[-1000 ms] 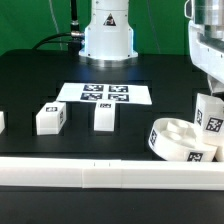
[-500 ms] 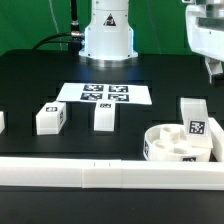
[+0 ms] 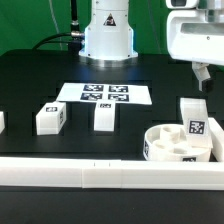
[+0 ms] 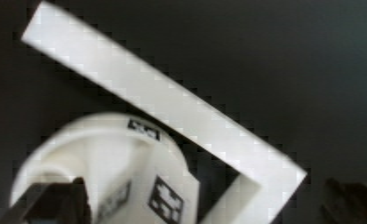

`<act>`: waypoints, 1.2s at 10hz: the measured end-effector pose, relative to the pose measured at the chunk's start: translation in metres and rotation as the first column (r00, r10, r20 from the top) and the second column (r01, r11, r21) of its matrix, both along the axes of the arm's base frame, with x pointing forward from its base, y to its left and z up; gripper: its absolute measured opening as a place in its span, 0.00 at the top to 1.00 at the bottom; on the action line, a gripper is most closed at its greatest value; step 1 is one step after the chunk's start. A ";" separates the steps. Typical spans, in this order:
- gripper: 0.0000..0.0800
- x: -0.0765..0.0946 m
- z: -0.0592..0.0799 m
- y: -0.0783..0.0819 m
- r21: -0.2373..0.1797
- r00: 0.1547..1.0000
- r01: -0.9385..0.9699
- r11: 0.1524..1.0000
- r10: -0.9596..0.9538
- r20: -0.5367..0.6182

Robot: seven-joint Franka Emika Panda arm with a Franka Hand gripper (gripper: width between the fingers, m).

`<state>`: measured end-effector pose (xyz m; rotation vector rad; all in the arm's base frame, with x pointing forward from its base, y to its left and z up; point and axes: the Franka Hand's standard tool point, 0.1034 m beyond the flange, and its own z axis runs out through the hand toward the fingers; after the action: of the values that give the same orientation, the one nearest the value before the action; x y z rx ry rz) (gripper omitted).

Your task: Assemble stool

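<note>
The white round rimmed seat [image 3: 170,145] lies at the exterior view's right, near the front rail. One white tagged leg [image 3: 194,122] stands upright in its far right side. My gripper [image 3: 204,76] hangs above and behind that leg, well clear of it, open and empty. Two more tagged legs [image 3: 50,118] [image 3: 104,118] stand apart on the black table at left and centre. The wrist view looks down on the seat [image 4: 82,150] and the tagged leg [image 4: 166,192], with a dark fingertip [image 4: 52,198] beside them.
The marker board [image 3: 105,93] lies flat in front of the robot base [image 3: 108,35]. A long white rail [image 3: 100,178] runs along the front edge and shows in the wrist view [image 4: 162,90]. Another white part [image 3: 2,121] sits at the far left edge.
One second ago the leg was tilted in my gripper at the seat's right. It now stands upright in the seat, released, and my gripper has risen.
</note>
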<state>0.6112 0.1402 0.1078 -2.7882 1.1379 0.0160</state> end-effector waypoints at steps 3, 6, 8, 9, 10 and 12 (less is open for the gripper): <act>0.19 0.002 0.000 0.000 -0.016 0.975 -0.220 0.975 0.221 0.027; 0.19 0.004 0.001 -0.007 -0.086 0.828 -0.555 0.828 0.559 0.043; 0.19 0.008 0.005 -0.014 -0.129 0.656 -0.744 0.655 0.753 0.040; 0.19 0.009 0.007 -0.019 -0.137 0.610 -0.781 0.609 0.792 0.042; 0.19 0.009 0.005 -0.018 -0.138 0.585 -0.800 0.585 0.810 0.039; 0.19 0.009 0.003 -0.020 -0.157 0.411 -0.898 0.411 0.911 0.033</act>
<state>0.6200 0.1198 0.1111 -3.0453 -0.5777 -0.1061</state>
